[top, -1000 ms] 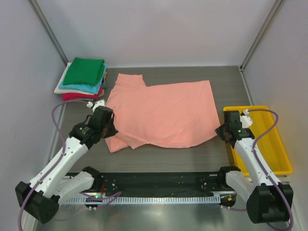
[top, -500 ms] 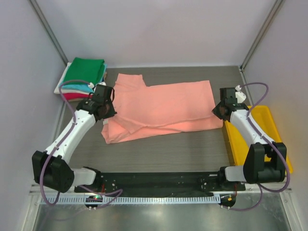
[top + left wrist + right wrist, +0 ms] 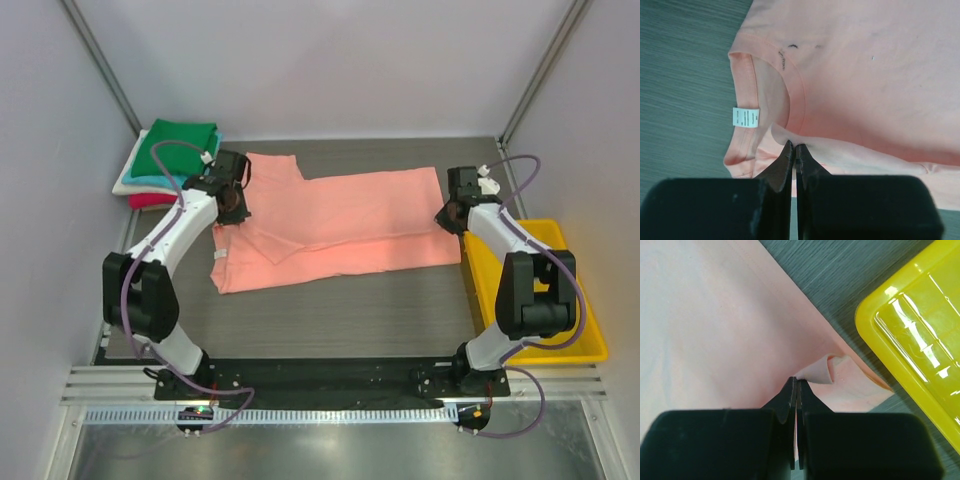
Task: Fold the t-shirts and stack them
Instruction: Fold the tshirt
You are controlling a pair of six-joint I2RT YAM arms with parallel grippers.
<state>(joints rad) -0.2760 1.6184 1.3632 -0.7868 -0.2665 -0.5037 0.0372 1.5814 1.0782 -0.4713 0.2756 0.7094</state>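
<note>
Shirt edges pinched at both ends: left gripper (image 3: 795, 150) clamps the salmon-pink t-shirt (image 3: 340, 225) just below its collar, right gripper (image 3: 796, 384) nips a hem fold near the yellow bin (image 3: 920, 315), cut off by the frame. Folded tees (image 3: 172, 160) sit stacked far left, lower layers visible only as edges

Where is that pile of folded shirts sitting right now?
In the overhead view, the stack of folded t-shirts lies in the far left corner, just left of the left gripper and the salmon-pink t-shirt.
</note>
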